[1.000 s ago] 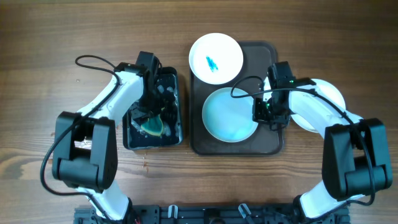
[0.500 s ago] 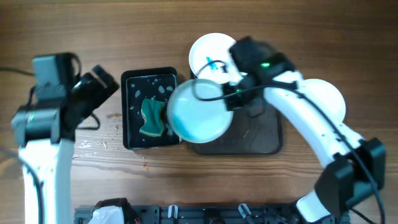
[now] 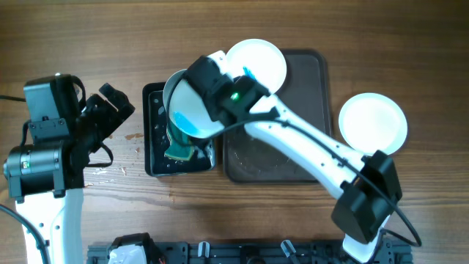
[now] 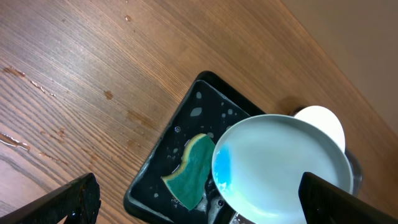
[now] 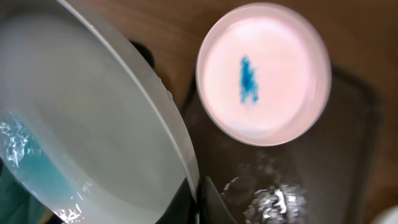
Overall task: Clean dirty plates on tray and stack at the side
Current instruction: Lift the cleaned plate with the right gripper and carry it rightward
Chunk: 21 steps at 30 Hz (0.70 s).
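The right gripper is clamped on the rim of a plate, and the arm reaches right across from the right side. The plate hangs tilted over the black basin, with blue water pooled at its low edge. The green sponge lies in the basin, just under that edge.

Over on the left, the left gripper is up off the surface, fingers wide apart, nothing between them. There are some wet marks on the wood beside the basin.

On the tray, a second plate sits at the far left corner, overhanging the rim, with a blue smear in its middle. The tray floor looks wet in patches.

The third plate is plain white and lies on the surface to the right of the tray, apart from it.
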{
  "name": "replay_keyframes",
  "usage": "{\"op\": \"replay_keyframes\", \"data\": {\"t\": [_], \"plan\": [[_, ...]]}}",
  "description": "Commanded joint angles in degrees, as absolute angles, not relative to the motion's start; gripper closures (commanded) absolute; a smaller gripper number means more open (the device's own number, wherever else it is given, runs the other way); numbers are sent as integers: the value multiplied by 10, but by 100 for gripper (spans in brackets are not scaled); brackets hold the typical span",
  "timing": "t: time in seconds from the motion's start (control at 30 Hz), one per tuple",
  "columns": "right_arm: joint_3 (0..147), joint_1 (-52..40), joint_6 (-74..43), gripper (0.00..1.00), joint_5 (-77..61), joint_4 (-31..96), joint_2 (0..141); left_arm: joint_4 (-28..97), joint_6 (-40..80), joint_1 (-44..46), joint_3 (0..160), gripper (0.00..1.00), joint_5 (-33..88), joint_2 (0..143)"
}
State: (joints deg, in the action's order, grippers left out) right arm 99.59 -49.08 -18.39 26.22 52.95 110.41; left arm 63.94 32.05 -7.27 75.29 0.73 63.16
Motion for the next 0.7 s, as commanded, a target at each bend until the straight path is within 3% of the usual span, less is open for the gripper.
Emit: {"op": "replay_keyframes", "data": {"t": [0.0, 0.27, 0.67], "plan": [[1011, -535, -195, 96, 443, 528, 1068, 639, 317, -77, 759, 0, 10, 630], [1011, -620, -195, 96, 599, 541, 1063, 639, 317, -77, 759, 0, 10, 630], [1011, -677, -176, 96, 716, 545, 1063, 639, 317, -77, 759, 0, 10, 630]]}}
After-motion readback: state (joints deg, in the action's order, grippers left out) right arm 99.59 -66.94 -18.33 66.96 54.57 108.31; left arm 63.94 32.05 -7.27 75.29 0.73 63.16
